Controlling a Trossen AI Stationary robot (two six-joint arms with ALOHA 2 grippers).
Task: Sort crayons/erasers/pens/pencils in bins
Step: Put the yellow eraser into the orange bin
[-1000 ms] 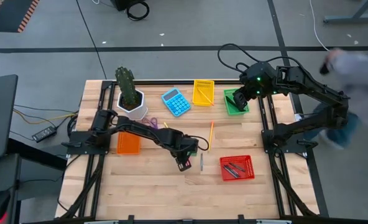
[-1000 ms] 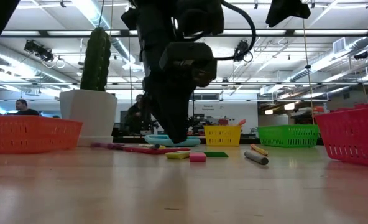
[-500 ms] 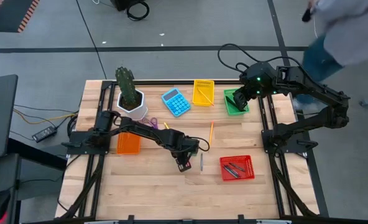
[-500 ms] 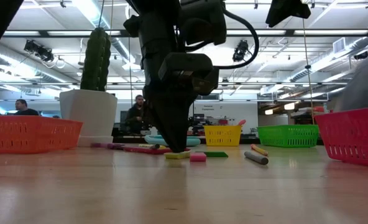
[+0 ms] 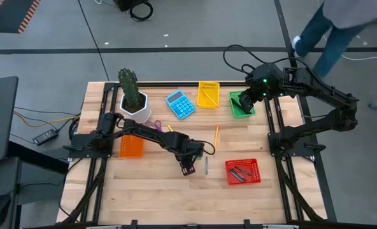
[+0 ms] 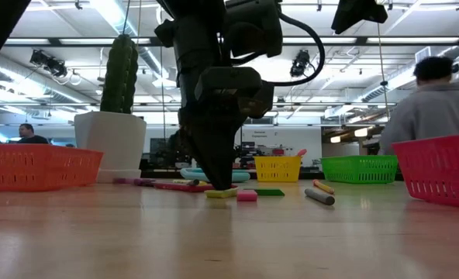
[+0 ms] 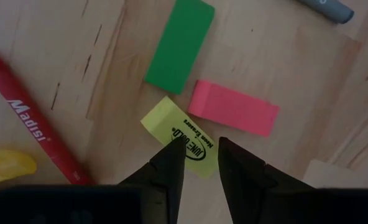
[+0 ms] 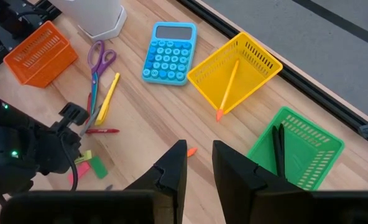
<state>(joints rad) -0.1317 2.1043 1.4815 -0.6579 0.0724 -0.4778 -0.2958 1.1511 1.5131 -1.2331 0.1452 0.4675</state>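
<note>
Yellow eraser [image 7: 185, 145] sits right at my left gripper [image 7: 197, 163] tips, flat on the wooden table [image 5: 150, 191] mid-board. My fingers [image 7: 169, 167] stand a little apart with one end of that eraser between them; they straddle it, but I can't tell if the pads are actually pressing yet. I'm pointed straight down because the block is tiny and flat, so a top pinch looks like the only way in. Pink eraser [image 7: 234, 109] lies just beside it, almost touching, and the green eraser [image 7: 179, 43] just past that (tight cluster, easy to nudge a neighbour). A red crayon [image 7: 38, 127] runs along one side, a grey pen [image 7: 326, 7] lies farther off.

My right gripper [image 8: 198, 163] waits up over the far right corner, above the green bin [image 5: 241, 104], fingers slightly parted with nothing between them. The green bin holds dark pens, the yellow bin [image 5: 208, 94] one pencil [image 8: 227, 86], the red bin [image 5: 242, 171] some dark sticks, the orange bin [image 5: 130, 146] looks empty, so sorting is partway done. Scissors [image 8: 96, 67], blue calculator [image 5: 180, 104] and cactus pot [image 5: 135, 102] stay out of it. Two pencils are left on the table.
</note>
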